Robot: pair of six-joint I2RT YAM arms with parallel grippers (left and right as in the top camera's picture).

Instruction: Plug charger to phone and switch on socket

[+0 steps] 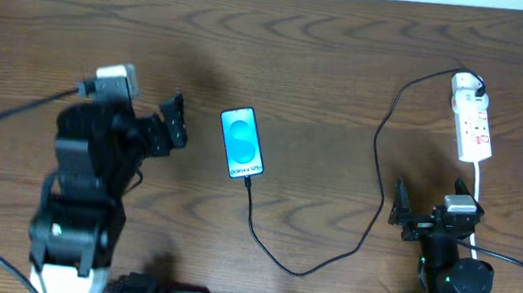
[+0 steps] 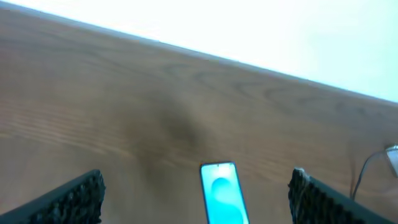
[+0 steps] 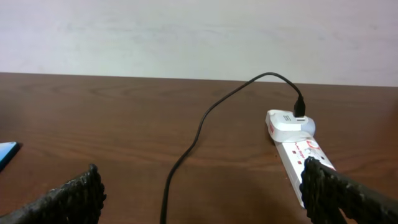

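With the charger [image 1: 375, 156] apparently seated in the phone [image 1: 242, 143], your left gripper [image 2: 196, 179] hangs spread beside it; your right gripper [image 3: 200, 177], likewise spread, faces the socket [image 1: 472, 122] for switching.

Dark wooden table [image 1: 327, 48]; on it lie phone [image 1: 243, 143], charger [image 1: 378, 138], socket [image 1: 472, 122].

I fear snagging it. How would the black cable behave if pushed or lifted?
The black cable is probably floppy: it lies in loose curves between the phone and the power strip. Being thin, it likely weighs little and would bend where pushed rather than slide whole. Both ends seem attached, so it may tug the phone.
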